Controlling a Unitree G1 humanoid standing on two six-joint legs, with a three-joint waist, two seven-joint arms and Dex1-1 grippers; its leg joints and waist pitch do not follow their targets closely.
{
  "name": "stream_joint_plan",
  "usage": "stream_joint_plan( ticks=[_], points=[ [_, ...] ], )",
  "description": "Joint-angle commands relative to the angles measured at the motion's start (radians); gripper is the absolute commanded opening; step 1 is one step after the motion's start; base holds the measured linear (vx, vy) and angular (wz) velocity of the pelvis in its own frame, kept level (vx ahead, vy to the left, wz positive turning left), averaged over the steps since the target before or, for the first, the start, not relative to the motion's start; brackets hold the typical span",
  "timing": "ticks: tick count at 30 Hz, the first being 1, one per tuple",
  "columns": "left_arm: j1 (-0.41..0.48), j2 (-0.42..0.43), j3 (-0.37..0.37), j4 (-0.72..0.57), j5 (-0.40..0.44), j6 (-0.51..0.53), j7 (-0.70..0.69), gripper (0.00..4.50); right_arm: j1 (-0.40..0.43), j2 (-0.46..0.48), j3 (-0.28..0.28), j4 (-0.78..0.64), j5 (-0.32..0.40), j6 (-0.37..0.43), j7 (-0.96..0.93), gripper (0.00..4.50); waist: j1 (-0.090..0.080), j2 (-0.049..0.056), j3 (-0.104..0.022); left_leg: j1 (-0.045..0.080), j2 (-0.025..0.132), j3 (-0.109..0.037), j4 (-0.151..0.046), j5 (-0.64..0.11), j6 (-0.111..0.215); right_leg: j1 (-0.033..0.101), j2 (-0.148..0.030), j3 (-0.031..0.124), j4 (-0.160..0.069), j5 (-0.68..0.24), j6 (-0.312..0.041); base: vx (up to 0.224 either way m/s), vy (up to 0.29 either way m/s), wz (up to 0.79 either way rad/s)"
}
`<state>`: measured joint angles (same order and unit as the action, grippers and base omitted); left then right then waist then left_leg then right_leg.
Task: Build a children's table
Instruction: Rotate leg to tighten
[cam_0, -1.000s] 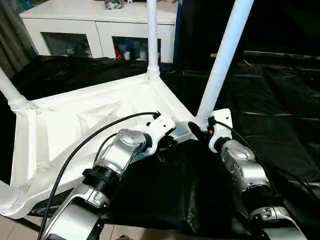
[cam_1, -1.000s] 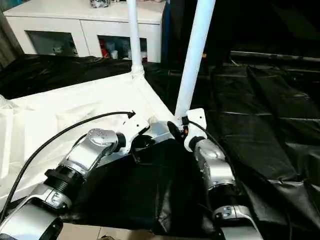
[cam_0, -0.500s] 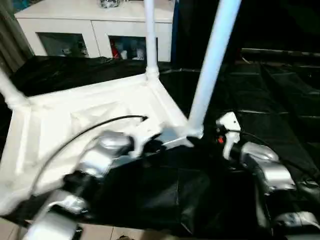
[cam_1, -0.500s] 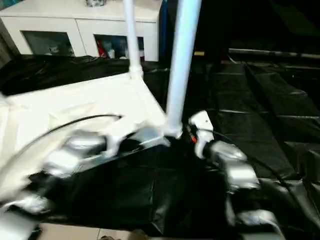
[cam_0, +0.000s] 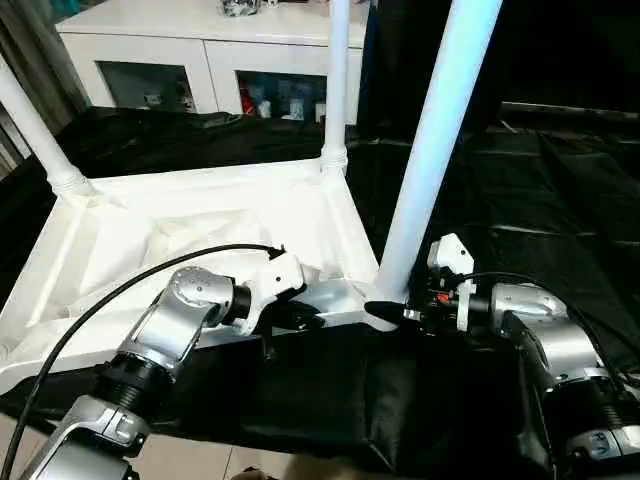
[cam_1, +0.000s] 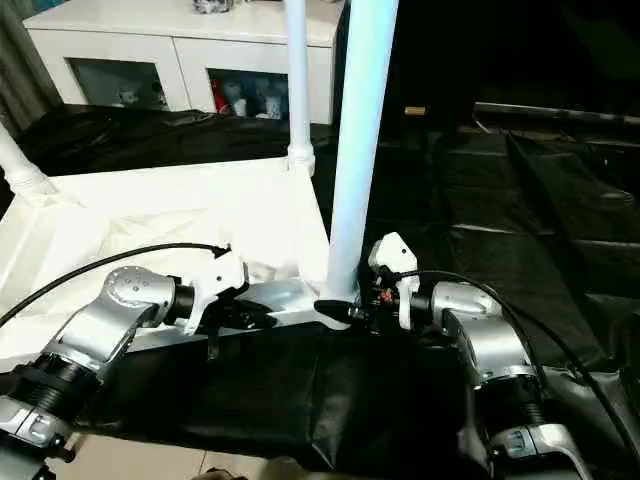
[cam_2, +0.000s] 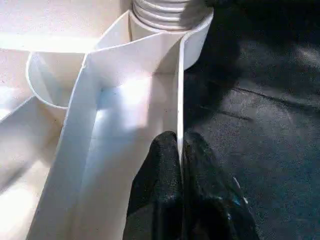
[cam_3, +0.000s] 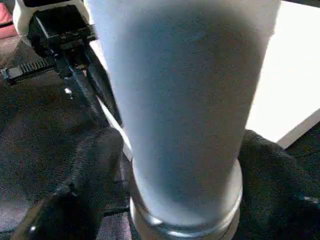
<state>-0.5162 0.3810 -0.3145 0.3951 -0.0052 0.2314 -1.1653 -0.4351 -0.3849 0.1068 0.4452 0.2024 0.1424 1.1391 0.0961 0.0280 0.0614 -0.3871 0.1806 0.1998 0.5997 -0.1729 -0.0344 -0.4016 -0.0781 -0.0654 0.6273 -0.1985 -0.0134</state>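
Note:
The children's table lies upside down: its white ribbed tabletop (cam_0: 190, 225) rests on the black cloth with three white legs standing up from its corners. The near leg (cam_0: 430, 150) rises at the corner closest to me. My right gripper (cam_0: 400, 305) reaches in from the right, open, with one black finger (cam_3: 95, 175) on each side of this leg's base and a slim gap at one side. My left gripper (cam_2: 179, 142) is shut on the thin rim wall of the tabletop (cam_2: 125, 90), just left of that corner. The back leg (cam_0: 336, 90) and the left leg (cam_0: 35, 125) stand untouched.
A white glass-door cabinet (cam_0: 200, 50) stands behind the work table. Black cloth (cam_0: 560, 180) covers the table to the right of the tabletop. The table's front edge and pale floor (cam_0: 200, 460) lie just below my forearms.
My right gripper drew off to the right of the near leg, then came back around its base with the wrist turned. The left gripper kept its pinch on the rim. The camera shifted.

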Motion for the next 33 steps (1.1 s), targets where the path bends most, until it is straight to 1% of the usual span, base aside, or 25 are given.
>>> stream_joint_plan(
  ticks=[1, 2, 3, 6, 7, 8, 9, 12, 13, 14, 16, 17, 18, 19, 20, 21, 22, 23, 25, 26, 27, 29, 31, 32, 33],
  points=[
    [-0.005, -0.026, 0.012, -0.051, -0.067, -0.025, -0.014, 0.0, -0.013, 0.013, 0.029, -0.008, 0.009, -0.002, 0.038, 3.23, 0.0, -0.014, -0.073, 0.019, 0.054, -0.027, -0.064, -0.177, 0.056, 0.046, -0.075, 0.05, -0.083, -0.198, -0.224, 0.0, 0.0, 0.0],
    [-0.004, -0.027, 0.014, -0.051, -0.066, -0.024, -0.015, 0.0, -0.012, 0.013, 0.029, -0.008, 0.009, -0.001, 0.04, 3.19, 0.001, -0.016, -0.074, 0.018, 0.053, -0.026, -0.063, -0.17, 0.059, 0.047, -0.075, 0.049, -0.082, -0.189, -0.225, 0.0, 0.0, 0.0],
    [-0.003, -0.027, 0.015, -0.052, -0.066, -0.024, -0.017, 0.0, -0.011, 0.012, 0.03, -0.008, 0.009, -0.001, 0.042, 3.11, 0.002, -0.014, -0.074, 0.018, 0.054, -0.027, -0.063, -0.163, 0.062, 0.047, -0.075, 0.049, -0.08, -0.18, -0.227, 0.0, 0.0, 0.0],
    [-0.003, -0.028, 0.018, -0.051, -0.065, -0.023, -0.02, 0.0, -0.007, 0.01, 0.032, -0.008, 0.012, 0.002, 0.046, 2.82, 0.002, -0.014, -0.073, 0.019, 0.054, -0.026, -0.063, -0.169, 0.063, 0.046, -0.074, 0.048, -0.081, -0.184, -0.228, 0.0, 0.0, 0.0],
    [-0.004, -0.032, 0.022, -0.047, -0.068, -0.022, -0.017, 0.0, -0.002, 0.012, 0.03, -0.007, 0.011, 0.003, 0.038, 2.79, 0.002, -0.014, -0.073, 0.019, 0.054, -0.026, -0.063, -0.172, 0.062, 0.046, -0.075, 0.049, -0.082, -0.188, -0.227, 0.0, 0.0, 0.0],
    [-0.006, -0.035, 0.025, -0.043, -0.069, -0.022, -0.014, 0.0, -0.001, 0.016, 0.028, -0.002, 0.011, 0.006, 0.029, 2.75, 0.003, -0.011, -0.073, 0.02, 0.054, -0.026, -0.063, -0.176, 0.06, 0.045, -0.075, 0.048, -0.083, -0.198, -0.225, 0.0, 0.0, 0.0],
    [-0.012, -0.045, 0.033, -0.033, -0.07, -0.022, 0.005, 0.0, -0.001, 0.029, 0.019, 0.014, 0.005, 0.009, -0.006, 2.75, 0.002, -0.012, -0.073, 0.02, 0.054, -0.026, -0.064, -0.178, 0.059, 0.045, -0.074, 0.048, -0.083, -0.2, -0.224, 0.0, 0.0, 0.0],
    [-0.034, -0.08, 0.058, 0.006, -0.064, -0.014, 0.073, 0.0, -0.011, 0.074, -0.008, 0.072, -0.023, -0.006, -0.136, 2.7, -0.005, -0.015, -0.071, 0.02, 0.05, -0.027, -0.065, -0.192, 0.043, 0.043, -0.075, 0.048, -0.087, -0.231, -0.22, 0.0, 0.0, 0.0],
    [-0.048, -0.097, 0.066, 0.032, -0.055, -0.016, 0.112, 0.0, -0.016, 0.095, -0.019, 0.097, -0.035, -0.008, -0.199, 2.69, -0.006, -0.017, -0.071, 0.02, 0.05, -0.028, -0.066, -0.195, 0.04, 0.045, -0.076, 0.048, -0.089, -0.242, -0.216, 0.0, 0.0, 0.0],
    [-0.062, -0.114, 0.073, 0.059, -0.044, -0.021, 0.151, 0.0, -0.02, 0.116, -0.029, 0.121, -0.047, -0.011, -0.26, 2.67, -0.009, -0.014, -0.07, 0.022, 0.049, -0.028, -0.066, -0.203, 0.032, 0.042, -0.077, 0.049, -0.091, -0.266, -0.209, 0.0, 0.0, 0.0],
    [-0.07, -0.122, 0.076, 0.073, -0.038, -0.024, 0.17, 0.0, -0.023, 0.128, -0.034, 0.133, -0.052, -0.015, -0.291, 2.67, -0.012, -0.015, -0.071, 0.022, 0.048, -0.03, -0.067, -0.201, 0.023, 0.045, -0.077, 0.049, -0.093, -0.281, -0.199, 0.0, 0.0, 0.0],
    [-0.104, -0.167, 0.088, 0.128, -0.018, -0.024, 0.259, 0.0, -0.033, 0.19, -0.068, 0.171, -0.062, -0.001, -0.449, 2.67, -0.014, -0.015, -0.068, 0.02, 0.048, -0.029, -0.068, -0.205, 0.027, 0.043, -0.076, 0.049, -0.095, -0.286, -0.193, 0.0, 0.0, 0.0],
    [-0.118, -0.185, 0.092, 0.149, -0.011, -0.022, 0.296, 0.0, -0.037, 0.214, -0.079, 0.183, -0.064, 0.005, -0.506, 2.67, -0.014, -0.012, -0.068, 0.025, 0.048, -0.027, -0.069, -0.212, 0.024, 0.037, -0.075, 0.051, -0.098, -0.293, -0.193, 0.0, 0.0, 0.0],
    [-0.135, -0.21, 0.099, 0.175, -0.004, -0.019, 0.341, 0.0, -0.042, 0.243, -0.091, 0.197, -0.069, 0.012, -0.571, 2.67, -0.017, -0.013, -0.071, 0.024, 0.047, -0.031, -0.069, -0.214, 0.014, 0.041, -0.076, 0.05, -0.096, -0.295, -0.191, 0.0, 0.0, 0.0],
    [-0.163, -0.248, 0.111, 0.213, 0.001, -0.017, 0.412, 0.0, -0.049, 0.287, -0.101, 0.211, -0.068, 0.025, -0.639, 2.67, -0.017, -0.013, -0.071, 0.024, 0.045, -0.03, -0.07, -0.206, 0.012, 0.041, -0.076, 0.05, -0.097, -0.289, -0.187, 0.0, 0.0, 0.0],
    [-0.163, -0.248, 0.111, 0.213, 0.001, -0.017, 0.412, 0.0, -0.049, 0.287, -0.101, 0.211, -0.068, 0.025, -0.639, 2.67, -0.017, -0.014, -0.072, 0.027, 0.046, -0.03, -0.069, -0.21, 0.012, 0.04, -0.077, 0.05, -0.098, -0.291, -0.186, 0.0, 0.0, 0.0],
    [-0.179, -0.27, 0.117, 0.236, 0.003, -0.019, 0.448, 0.0, -0.055, 0.314, -0.103, 0.221, -0.068, 0.024, -0.667, 2.67, -0.015, -0.015, -0.073, 0.025, 0.045, -0.029, -0.068, -0.208, 0.018, 0.042, -0.077, 0.05, -0.098, -0.285, -0.185, 0.0, 0.0, 0.0],
    [-0.185, -0.278, 0.118, 0.245, 0.003, -0.019, 0.458, 0.0, -0.058, 0.325, -0.102, 0.223, -0.068, 0.021, -0.675, 2.67, -0.013, -0.011, -0.072, 0.024, 0.044, -0.028, -0.068, -0.203, 0.027, 0.04, -0.078, 0.051, -0.1, -0.28, -0.182, 0.0, 0.0, 0.0],
    [-0.205, -0.298, 0.123, 0.275, 0.009, -0.025, 0.484, 0.0, -0.069, 0.349, -0.087, 0.233, -0.075, -0.003, -0.676, 2.67, -0.012, -0.012, -0.075, 0.021, 0.042, -0.028, -0.067, -0.189, 0.042, 0.043, -0.077, 0.049, -0.096, -0.259, -0.181, 0.0, 0.0, 0.0],
    [-0.211, -0.302, 0.123, 0.286, 0.012, -0.028, 0.484, 0.0, -0.075, 0.355, -0.076, 0.233, -0.079, -0.031, -0.66, 2.67, -0.012, -0.008, -0.075, 0.019, 0.042, -0.028, -0.066, -0.189, 0.046, 0.042, -0.078, 0.049, -0.098, -0.257, -0.182, 0.0, 0.0, 0.0],
    [-0.21, -0.3, 0.121, 0.289, 0.014, -0.028, 0.479, 0.0, -0.079, 0.356, -0.076, 0.23, -0.07, -0.047, -0.638, 3.01, -0.011, -0.009, -0.076, 0.02, 0.043, -0.029, -0.067, -0.192, 0.049, 0.045, -0.08, 0.047, -0.098, -0.26, -0.179, 0.0, 0.0, 0.0],
    [-0.214, -0.299, 0.122, 0.305, 0.019, -0.038, 0.479, 0.0, -0.086, 0.362, -0.093, 0.23, -0.057, -0.047, -0.634, 3.39, -0.011, -0.009, -0.076, 0.018, 0.044, -0.029, -0.068, -0.192, 0.056, 0.045, -0.08, 0.047, -0.097, -0.258, -0.18, 0.0, 0.0, 0.0],
    [-0.214, -0.297, 0.125, 0.314, 0.02, -0.044, 0.479, 0.0, -0.089, 0.36, -0.098, 0.223, -0.051, -0.042, -0.625, 3.41, -0.013, -0.009, -0.074, 0.019, 0.043, -0.029, -0.069, -0.205, 0.058, 0.043, -0.078, 0.047, -0.1, -0.273, -0.178, 0.0, 0.0, 0.0],
    [-0.209, -0.29, 0.123, 0.311, 0.021, -0.046, 0.471, 0.0, -0.09, 0.348, -0.092, 0.215, -0.056, -0.051, -0.611, 3.49, -0.013, -0.013, -0.073, 0.019, 0.044, -0.03, -0.07, -0.213, 0.057, 0.044, -0.08, 0.046, -0.102, -0.292, -0.173, 0.0, 0.0, 0.0],
    [-0.205, -0.284, 0.121, 0.308, 0.022, -0.046, 0.465, 0.0, -0.09, 0.339, -0.087, 0.208, -0.059, -0.058, -0.6, 3.64, -0.012, -0.011, -0.073, 0.02, 0.045, -0.031, -0.07, -0.216, 0.054, 0.044, -0.081, 0.046, -0.102, -0.303, -0.17, 0.0, 0.0, 0.0]
  ],
)
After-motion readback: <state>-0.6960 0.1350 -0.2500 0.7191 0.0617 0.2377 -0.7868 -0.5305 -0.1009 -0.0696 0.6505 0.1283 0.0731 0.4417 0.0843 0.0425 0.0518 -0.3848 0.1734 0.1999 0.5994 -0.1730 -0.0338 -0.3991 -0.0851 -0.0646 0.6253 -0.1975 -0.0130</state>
